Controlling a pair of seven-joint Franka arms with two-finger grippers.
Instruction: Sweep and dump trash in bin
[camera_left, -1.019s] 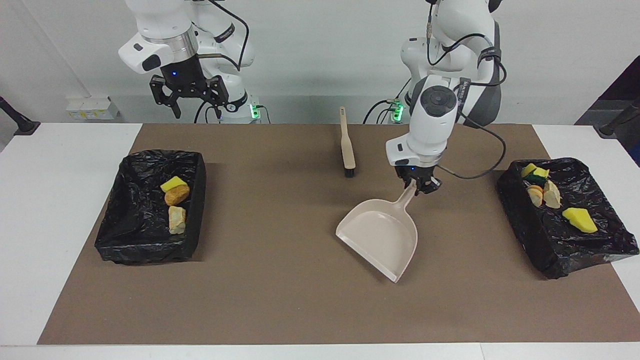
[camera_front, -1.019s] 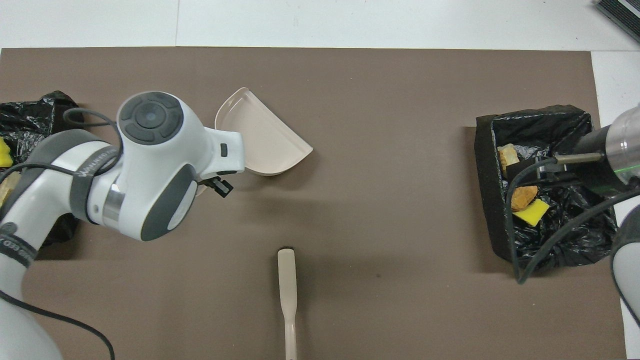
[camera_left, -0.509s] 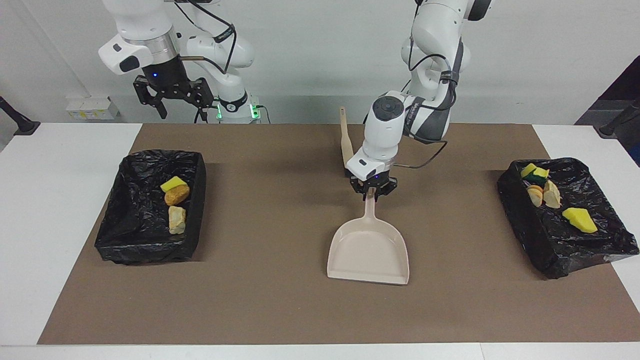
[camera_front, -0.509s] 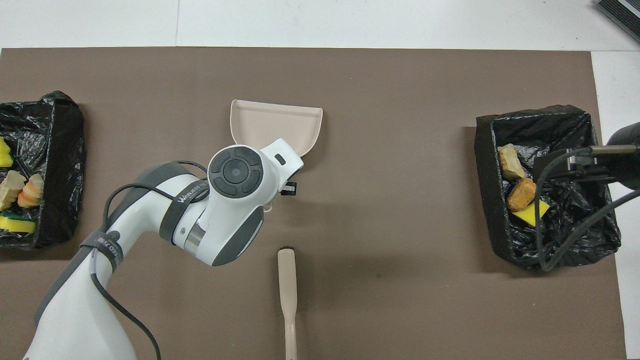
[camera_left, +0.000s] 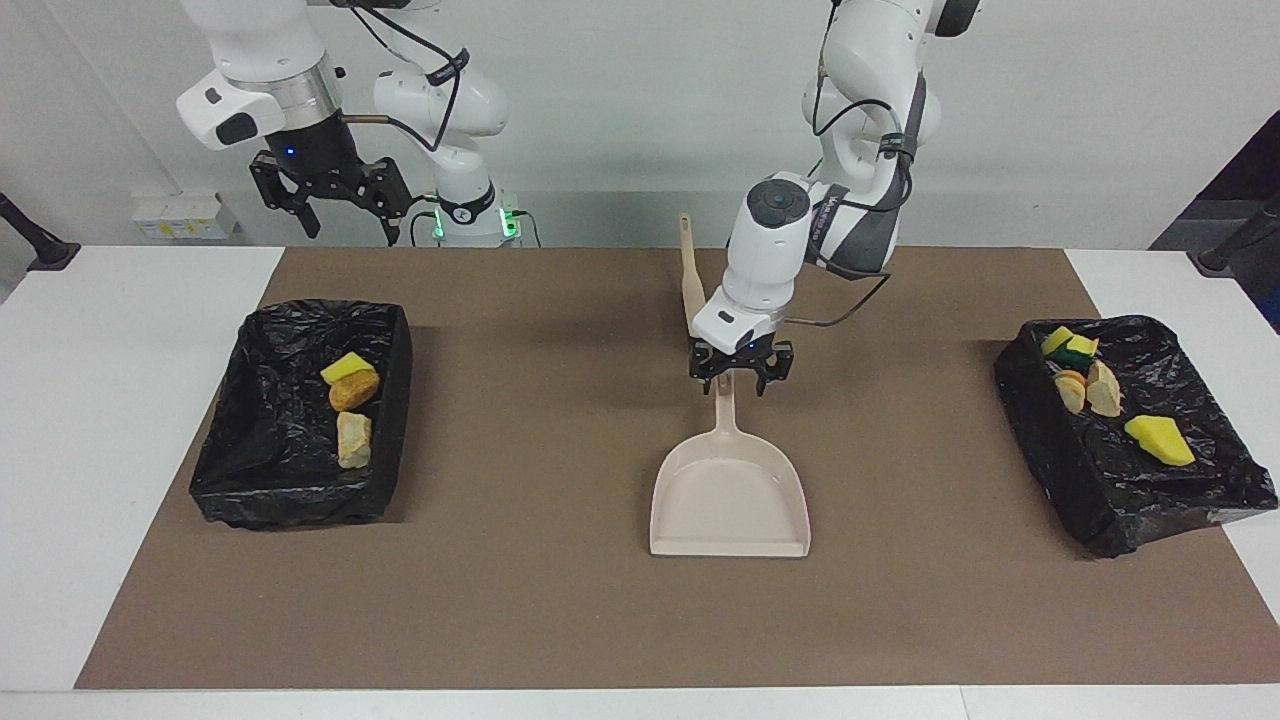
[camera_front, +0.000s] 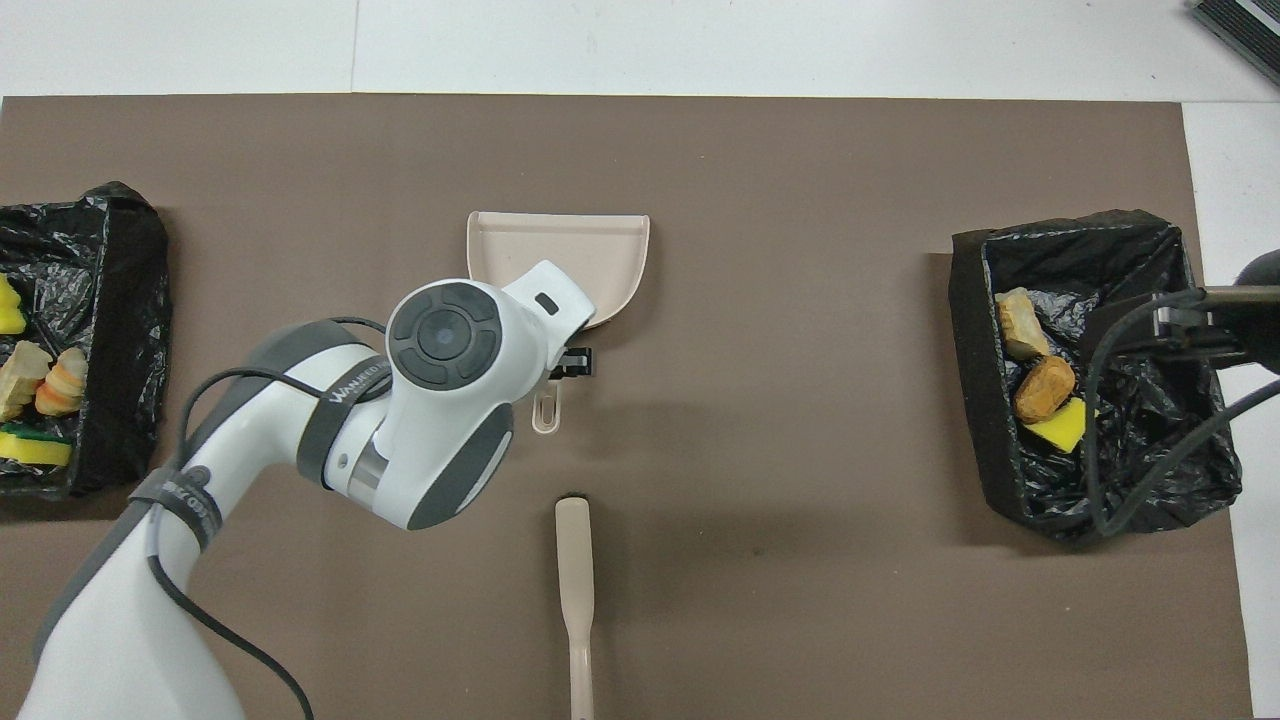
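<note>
The beige dustpan lies flat on the brown mat mid-table, its handle toward the robots; it also shows in the overhead view. My left gripper is open, its fingers spread either side of the handle's end. The trash lies in two black-lined bins. The bin at the right arm's end holds a yellow sponge bit, an orange-brown lump and a beige chunk. The bin at the left arm's end holds several pieces. My right gripper is open and empty, raised near its base.
The beige brush lies on the mat nearer to the robots than the dustpan, bristles toward it; it also shows in the overhead view. The brown mat covers most of the white table.
The left gripper swung the dustpan toward mid-table, squared it up, laid it flat and opened off the handle. The right gripper drew back toward its own end.
</note>
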